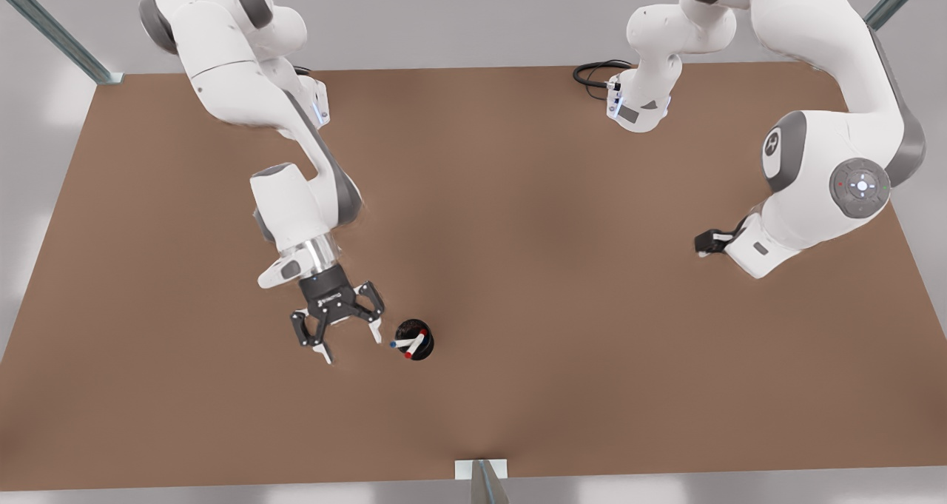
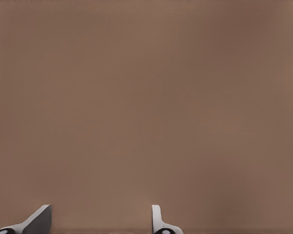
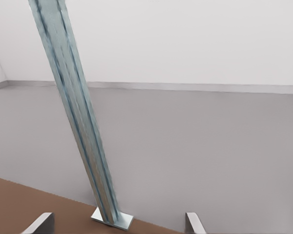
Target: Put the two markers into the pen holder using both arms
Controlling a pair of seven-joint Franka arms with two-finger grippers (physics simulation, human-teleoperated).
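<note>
Front view: both markers stand in the pen holder (image 1: 420, 347) a little in front of the middle of the brown surface (image 1: 562, 326). The red-capped marker (image 1: 415, 345) and the blue-capped marker (image 1: 405, 342) lean out over its rim. The left end effector (image 1: 348, 343) hangs just beside the holder on the front view's left, with its fingers spread and nothing between them. The blue-capped marker's free end points at the nearer fingertip (image 1: 375, 334). The right end effector (image 1: 703, 246) waits well apart on the front view's right, turned sideways.

The task looks all but finished, so the risk lies in the retreat. A sideways or downward move of the left arm could clip the blue-capped marker's projecting end. That could lever the marker out or tip the small, light-looking holder, which both leaning markers already load toward one side. A straight lift away seems safer.

Left wrist view: the left end effector (image 2: 98, 222) shows two parted white fingertips over bare surface.

Right wrist view: the right end effector (image 3: 116, 224) is also open and empty. It faces a metal post (image 3: 75, 112) at the surface's edge, with grey floor beyond.
</note>
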